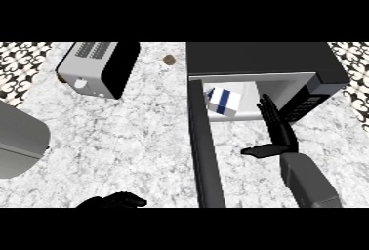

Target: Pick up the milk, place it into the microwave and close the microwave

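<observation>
The milk carton (223,101), white with blue stripes, lies inside the open microwave (288,63) at the left of its cavity. The microwave door (206,151) swings out toward me, seen edge-on as a long dark bar. My right hand (277,128) is open just in front of the cavity, fingers straight and pointing into it, thumb out to the left; it is apart from the carton and holds nothing. My left hand (114,201) shows at the lower edge with its fingers curled, holding nothing.
A toaster (97,68) lies at the back left of the marble counter (122,136). A small brown round object (169,59) sits near the back wall. A grey curved object (18,146) fills the left edge.
</observation>
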### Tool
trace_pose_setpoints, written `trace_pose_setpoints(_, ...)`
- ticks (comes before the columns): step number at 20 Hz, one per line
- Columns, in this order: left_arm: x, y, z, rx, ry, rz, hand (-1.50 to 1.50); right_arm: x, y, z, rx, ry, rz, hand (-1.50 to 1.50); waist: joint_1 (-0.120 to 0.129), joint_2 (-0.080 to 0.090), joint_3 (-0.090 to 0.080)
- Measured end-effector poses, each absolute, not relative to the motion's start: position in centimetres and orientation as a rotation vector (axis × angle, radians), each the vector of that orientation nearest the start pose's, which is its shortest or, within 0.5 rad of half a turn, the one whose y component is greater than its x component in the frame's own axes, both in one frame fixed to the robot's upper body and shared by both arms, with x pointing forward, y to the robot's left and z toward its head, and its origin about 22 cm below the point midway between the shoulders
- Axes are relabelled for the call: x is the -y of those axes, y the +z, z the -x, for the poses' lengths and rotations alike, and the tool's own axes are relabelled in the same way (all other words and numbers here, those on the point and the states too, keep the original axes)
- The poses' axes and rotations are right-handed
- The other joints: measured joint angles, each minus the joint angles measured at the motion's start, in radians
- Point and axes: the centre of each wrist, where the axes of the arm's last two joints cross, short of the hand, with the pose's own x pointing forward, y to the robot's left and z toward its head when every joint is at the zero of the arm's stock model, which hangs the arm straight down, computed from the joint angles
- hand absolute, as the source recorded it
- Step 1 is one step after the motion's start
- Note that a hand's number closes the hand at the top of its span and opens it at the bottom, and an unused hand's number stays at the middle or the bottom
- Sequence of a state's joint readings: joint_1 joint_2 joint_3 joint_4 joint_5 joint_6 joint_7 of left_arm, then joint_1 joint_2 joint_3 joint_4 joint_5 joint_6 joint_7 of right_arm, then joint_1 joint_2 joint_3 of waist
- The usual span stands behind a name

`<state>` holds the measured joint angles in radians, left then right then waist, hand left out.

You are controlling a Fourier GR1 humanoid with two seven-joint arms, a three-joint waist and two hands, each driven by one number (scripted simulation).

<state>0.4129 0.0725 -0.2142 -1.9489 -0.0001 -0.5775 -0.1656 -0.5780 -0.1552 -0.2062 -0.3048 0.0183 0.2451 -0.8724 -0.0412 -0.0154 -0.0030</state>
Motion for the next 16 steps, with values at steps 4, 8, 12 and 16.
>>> trace_pose_setpoints(4, -20.8, 1.5, -15.9, 1.657, -0.509, 0.515, 1.5, 28.9, -13.1, -28.2, 1.686, 0.086, -0.148, -1.5, -0.013, -0.003, -0.001)
trace_pose_setpoints(8, -19.4, 0.8, -17.2, 1.631, -0.562, 0.491, 1.5, 32.1, -14.3, -23.7, 1.674, 0.065, -0.077, -1.5, -0.021, -0.001, -0.001)
trace_pose_setpoints(12, -17.8, 0.1, -18.8, 1.611, -0.646, 0.488, 1.5, 35.0, -14.3, -19.6, 1.679, 0.031, -0.027, -1.5, -0.024, 0.002, -0.002)
trace_pose_setpoints(16, -15.4, -0.7, -19.7, 1.61, -0.716, 0.498, 1.5, 38.1, -13.1, -15.1, 1.688, 0.005, 0.021, -1.5, -0.017, 0.006, -0.001)
